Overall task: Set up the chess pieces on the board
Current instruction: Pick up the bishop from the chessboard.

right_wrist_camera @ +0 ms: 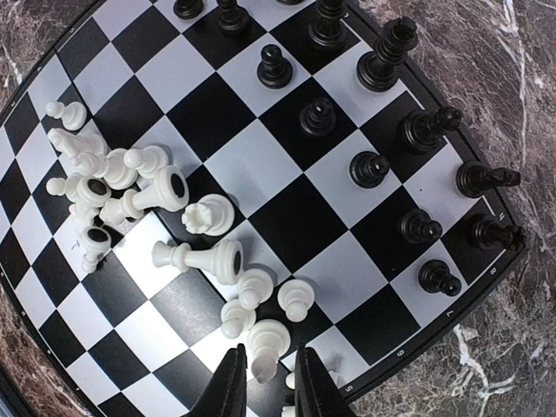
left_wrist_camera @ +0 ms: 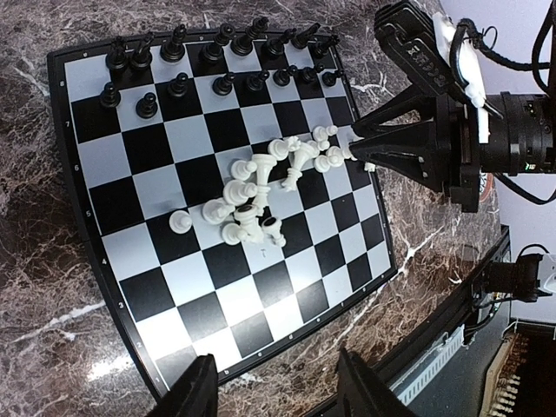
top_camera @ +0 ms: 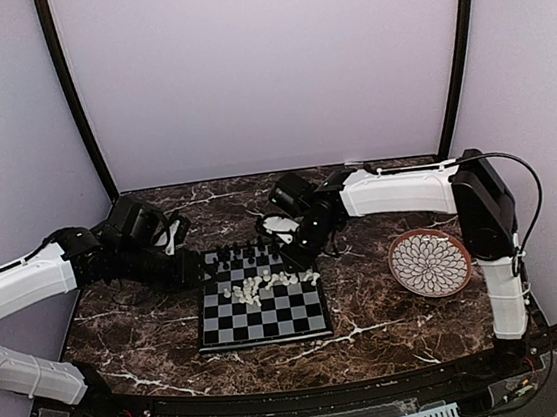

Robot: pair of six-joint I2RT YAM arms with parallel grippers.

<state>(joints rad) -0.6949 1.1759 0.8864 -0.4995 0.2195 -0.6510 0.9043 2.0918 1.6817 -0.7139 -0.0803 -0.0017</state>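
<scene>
Right gripper (right_wrist_camera: 269,354) jaws sit narrow around a white piece (right_wrist_camera: 268,337), grip unclear, left gripper (left_wrist_camera: 276,360) spread wide; light, slick plastic, best pinched at its waist.

Black and pale grey checked board (left_wrist_camera: 217,287) with black rim, cream-white pieces (left_wrist_camera: 236,189), black pieces (left_wrist_camera: 178,84), dark brown marble table (top_camera: 370,309) veined white, white petal-patterned plate (top_camera: 429,263), rim seemingly brown.
</scene>
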